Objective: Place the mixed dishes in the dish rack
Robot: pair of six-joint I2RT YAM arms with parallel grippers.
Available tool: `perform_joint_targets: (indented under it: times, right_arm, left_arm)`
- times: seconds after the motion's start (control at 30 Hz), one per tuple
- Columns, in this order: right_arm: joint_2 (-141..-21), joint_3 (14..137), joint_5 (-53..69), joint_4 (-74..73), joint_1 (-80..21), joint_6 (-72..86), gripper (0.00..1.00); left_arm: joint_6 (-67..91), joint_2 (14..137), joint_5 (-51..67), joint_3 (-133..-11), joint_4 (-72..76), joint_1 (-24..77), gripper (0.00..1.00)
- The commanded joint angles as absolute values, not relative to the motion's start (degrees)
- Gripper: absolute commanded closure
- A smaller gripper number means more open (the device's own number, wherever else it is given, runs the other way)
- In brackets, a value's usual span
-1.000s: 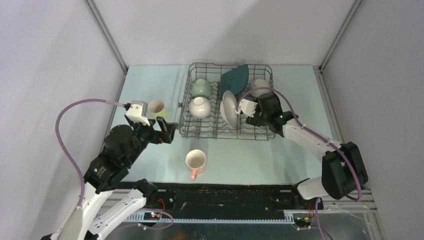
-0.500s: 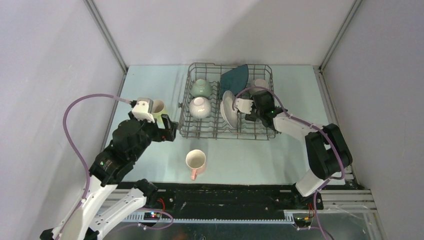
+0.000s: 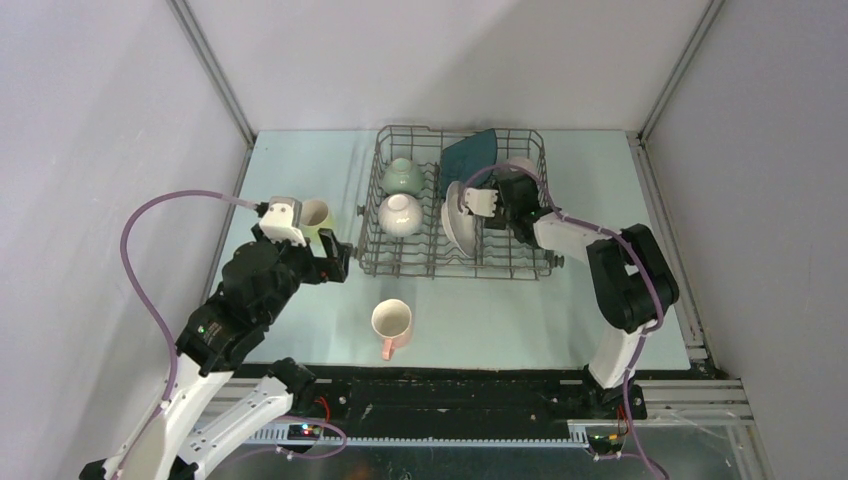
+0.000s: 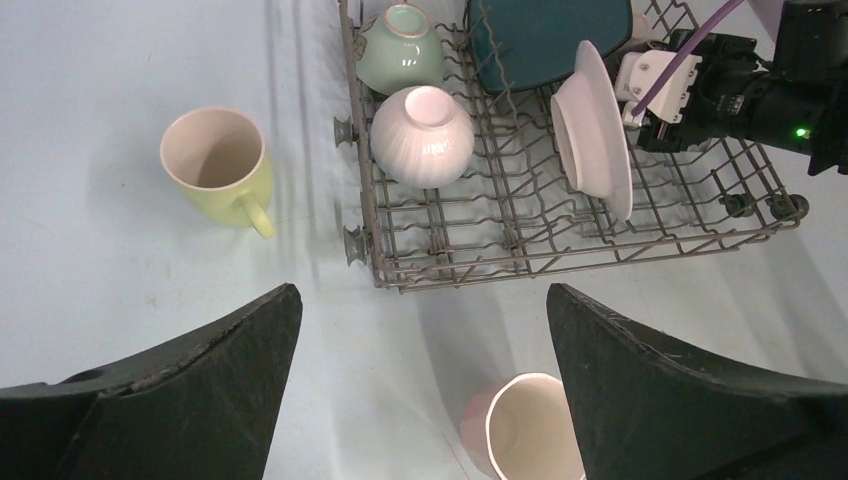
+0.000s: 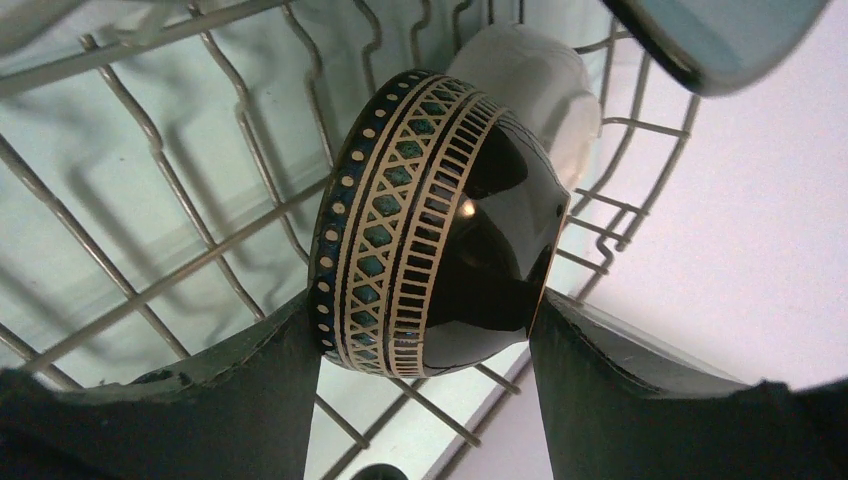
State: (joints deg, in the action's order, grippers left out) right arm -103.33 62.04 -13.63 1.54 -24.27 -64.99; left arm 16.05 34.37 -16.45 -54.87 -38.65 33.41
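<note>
The grey wire dish rack (image 3: pixel 372 200) holds a pale green bowl (image 3: pixel 401 175), a white bowl (image 3: pixel 400 213), a white round plate (image 3: pixel 456 222) on edge and a dark teal plate (image 3: pixel 470 152). My right gripper (image 5: pixel 425 310) is inside the rack, shut on a dark brown patterned bowl (image 5: pixel 440 220) held on its side, next to another white bowl (image 5: pixel 530 70). My left gripper (image 4: pixel 422 292) is open and empty above the table. It is between the pale yellow-green mug (image 4: pixel 213 158) and the pink mug (image 4: pixel 525 435), which both stand upright outside the rack.
The rack's left edge lies just to the right of my left gripper. The right arm (image 3: pixel 620 280) reaches over the rack's right front corner. Grey walls close in the table on three sides.
My right gripper has moved farther back into the rack with the brown bowl. My left gripper has barely moved.
</note>
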Motion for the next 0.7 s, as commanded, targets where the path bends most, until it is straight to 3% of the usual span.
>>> perform_joint_targets:
  times: [0.0, 0.67]
  right_arm:
    - [-105.6, 66.0, -14.4, 7.8, -23.8, -67.1, 1.00]
    - [-109.4, 66.5, -12.2, 1.0, -23.6, -66.6, 1.00]
  left_arm:
    - [15.3, 34.3, -18.2, -55.7, -38.7, 33.2, 0.00]
    - [15.3, 34.5, -20.1, -56.2, -39.8, 33.2, 0.00]
